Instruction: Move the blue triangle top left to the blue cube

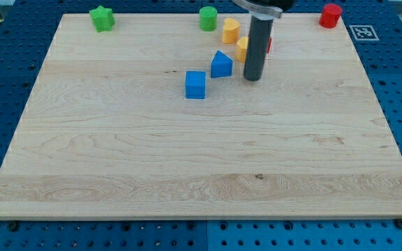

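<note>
camera view: red block (pixel 269 44) mostly behind rod (pixel 257 45)

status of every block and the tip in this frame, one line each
blue triangle: upright, up and right of the blue cube, small gap between them
blue cube: flat on the board
my tip: on the board, right of the blue triangle, not touching it
yellow blocks: one clear, one partly hidden behind the rod
green star: top edge
green cylinder: top edge
red cylinder: top right corner

Triangle (pixel 220 65) just up-right of cube (pixel 195 85); my tip (pixel 253 78) right of triangle, apart.
</note>
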You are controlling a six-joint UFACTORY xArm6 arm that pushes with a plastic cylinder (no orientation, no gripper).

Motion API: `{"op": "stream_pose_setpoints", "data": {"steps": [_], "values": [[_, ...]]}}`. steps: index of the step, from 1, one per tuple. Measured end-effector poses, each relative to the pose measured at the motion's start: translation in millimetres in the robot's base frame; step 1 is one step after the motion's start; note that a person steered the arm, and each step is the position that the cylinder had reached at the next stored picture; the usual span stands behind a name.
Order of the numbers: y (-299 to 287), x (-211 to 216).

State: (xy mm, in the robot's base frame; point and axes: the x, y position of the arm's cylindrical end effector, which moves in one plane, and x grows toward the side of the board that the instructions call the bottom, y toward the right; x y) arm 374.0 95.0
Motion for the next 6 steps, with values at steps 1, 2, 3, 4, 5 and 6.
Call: {"op": "stream_pose_setpoints", "data": {"steps": [1, 2, 3, 4, 5, 6], "values": [[1, -5], [-14, -14], [-38, -15], [-65, -25], [-89, -36], [-103, -36]]}}
